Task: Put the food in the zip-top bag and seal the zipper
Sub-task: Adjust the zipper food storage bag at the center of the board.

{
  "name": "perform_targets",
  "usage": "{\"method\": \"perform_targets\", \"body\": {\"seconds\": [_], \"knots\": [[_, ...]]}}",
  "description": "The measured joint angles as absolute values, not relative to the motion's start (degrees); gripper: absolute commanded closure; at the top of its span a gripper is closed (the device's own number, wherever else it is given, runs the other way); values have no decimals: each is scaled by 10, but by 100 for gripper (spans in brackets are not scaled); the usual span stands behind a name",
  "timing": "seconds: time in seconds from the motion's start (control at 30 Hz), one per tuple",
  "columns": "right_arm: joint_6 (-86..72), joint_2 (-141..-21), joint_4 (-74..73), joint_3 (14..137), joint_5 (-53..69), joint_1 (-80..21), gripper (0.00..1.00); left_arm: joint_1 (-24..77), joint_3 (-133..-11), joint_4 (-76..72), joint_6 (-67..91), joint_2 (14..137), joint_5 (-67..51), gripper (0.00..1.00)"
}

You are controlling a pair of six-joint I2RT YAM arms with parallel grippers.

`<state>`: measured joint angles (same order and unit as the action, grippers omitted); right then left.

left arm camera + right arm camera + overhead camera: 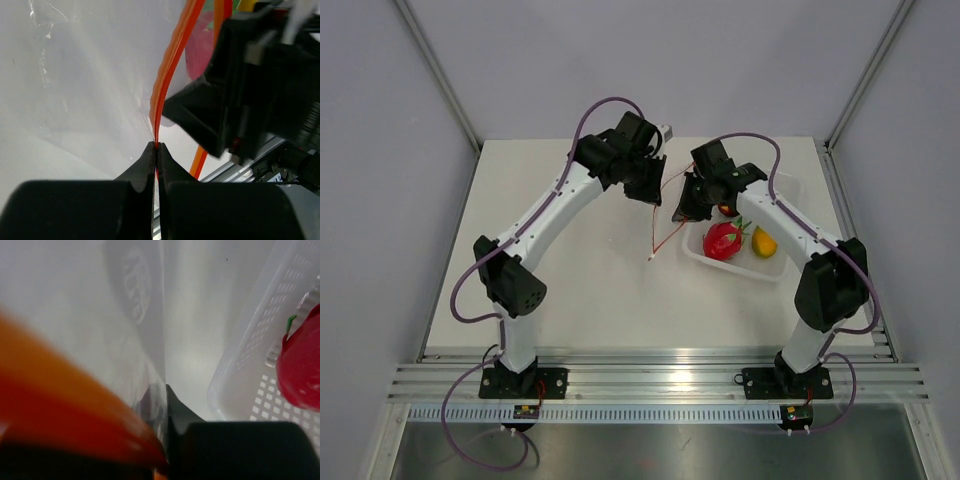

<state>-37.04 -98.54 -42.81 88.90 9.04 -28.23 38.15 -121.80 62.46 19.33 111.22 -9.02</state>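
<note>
1. Currently, the left gripper [156, 150] has its jaws fully closed, pinching the zipper [170, 65] partway along one side of the open mouth. The strip rises straight out of the fingertips.
2. Right gripper [164, 392]: the jaws look pressed together on the film of the zip-top bag [90, 75], close to the strip. One finger is hidden behind blurred orange, so the exact bite point cannot be told.
3. The bag hangs between the two grippers above the table [570, 280]. In the top view the strip trails from them toward the near edge, and its long axis runs roughly far-to-near.
4. Food, none bagged yet: all three pieces sit in the tray [788, 205]. These are the pink-red fruit [723, 241], the yellow-orange fruit [764, 242], and the dark red fruit [727, 210], which is partly under the right arm.
5. Key relation: the tray lies to the right of both sets of jaws, just beside the right gripper and only slightly farther from the left.
6. Judgement: the right arm is nearer for picking, so it would have to release the film while the left keeps the mouth up. Risk: the floppy mouth collapses once it is held from one side only.
</note>
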Motion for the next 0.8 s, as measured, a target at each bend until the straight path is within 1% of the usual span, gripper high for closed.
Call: {"method": "perform_targets", "body": {"seconds": [0.03, 0.07, 0.13, 0.27, 0.33, 0.4, 0.5, 0.6, 0.7, 0.77, 0.8], "knots": [[-367, -994, -429, 891, 90, -282, 98, 380, -1218, 625, 193, 1106, -88, 100], [-367, -1002, -437, 899, 89, -282, 100, 378, -1218, 625, 193, 1098, -86, 100], [-359, -1027, -465, 954, 82, -282, 100, 372, -1223, 625, 190, 1081, -83, 100], [-330, -1088, -511, 1164, 55, -282, 100, 327, -1266, 609, 177, 1054, -84, 100], [-313, -1096, -518, 1256, 42, -282, 100, 292, -1276, 584, 170, 1030, -84, 100], [-298, -1084, -517, 1304, 27, -282, 100, 262, -1280, 568, 161, 996, -80, 100], [-280, -1047, -518, 1291, 13, -283, 100, 250, -1275, 558, 151, 947, -76, 100], [-274, -1032, -527, 1233, 13, -285, 100, 264, -1256, 561, 148, 922, -79, 100], [-273, -1038, -529, 1150, 29, -285, 100, 266, -1229, 575, 149, 929, -86, 100], [-272, -1045, -532, 1099, 49, -285, 96, 265, -1228, 591, 150, 956, -93, 100], [-272, -1048, -537, 1084, 58, -284, 90, 265, -1228, 596, 150, 969, -97, 100]]}}
